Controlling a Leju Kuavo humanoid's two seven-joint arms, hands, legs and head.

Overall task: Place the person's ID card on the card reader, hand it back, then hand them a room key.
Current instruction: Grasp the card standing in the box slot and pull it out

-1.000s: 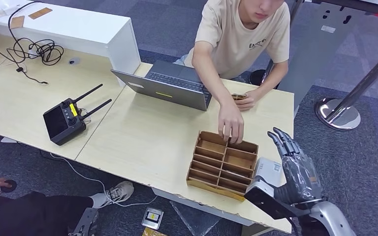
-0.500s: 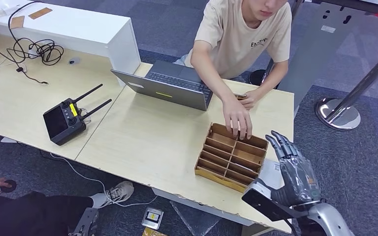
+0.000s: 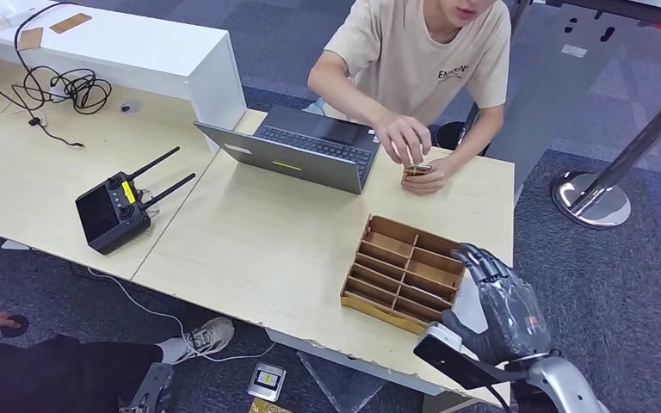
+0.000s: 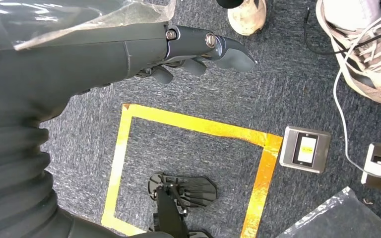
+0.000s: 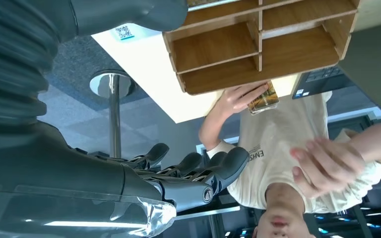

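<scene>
Empty-looking wooden divided tray (image 3: 403, 274) beside right hand (image 3: 497, 303)

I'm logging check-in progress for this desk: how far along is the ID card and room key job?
Nothing looks done. The small card sits in the person's hand at the pale wooden desk's far edge. The robot's right hand hovers empty, fingers apart, beside the brown compartmented wooden tray; its left hand hangs over the floor. Left: taking, reading and returning the card, then the key.
</scene>
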